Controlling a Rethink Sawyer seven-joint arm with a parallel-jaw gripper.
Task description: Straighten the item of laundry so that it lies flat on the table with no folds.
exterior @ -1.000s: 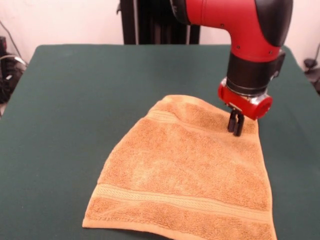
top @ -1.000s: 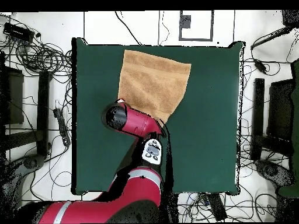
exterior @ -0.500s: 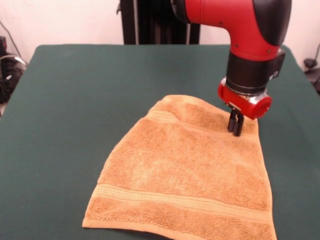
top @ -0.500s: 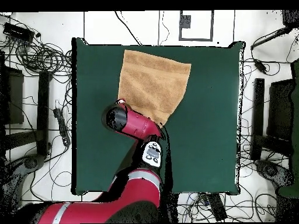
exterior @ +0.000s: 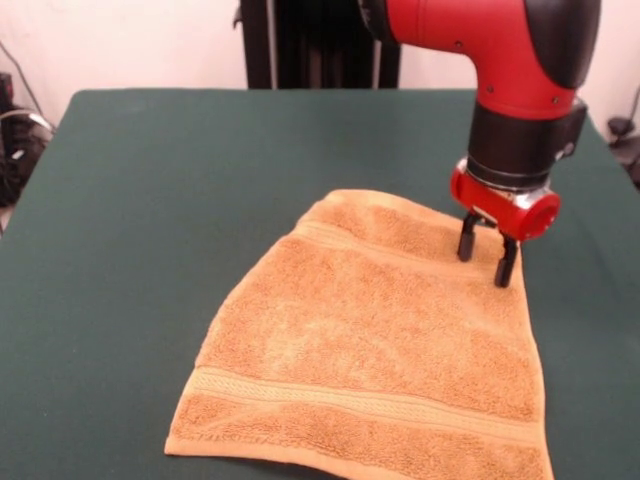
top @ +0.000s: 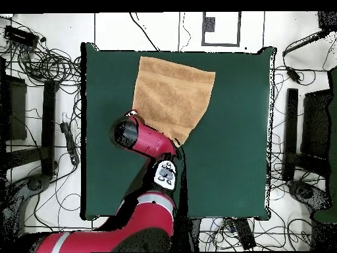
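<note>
The claw (exterior: 483, 260) stands spread open at the far right corner of the towel (exterior: 375, 345), its two dark fingers parted with nothing between them, one tip on or just over the terry and the other at the towel's right hem. It has hold of nothing.

To do this step well, in my judgement, the claw should drop onto that hem, pinch only the top layer of cloth close to the corner, and draw it outward toward the counter's right edge, low and slow, so the pile drags flat rather than bunching. The far end of the towel looks narrower than the near end, so that corner is where the slack sits; a pull straight along the far woven band would square it. Lifting too high could fold the corner back on itself.

The counter (exterior: 150, 200) is a broad dark green felt-like top, far bigger than the towel. In the front view the towel lies toward the counter's near edge, right of centre, its near hem close to that edge; the overhead view puts it against one long edge, well away from the corners. Around the counter are a pale floor, cables (top: 39, 62) and dark stands.
</note>
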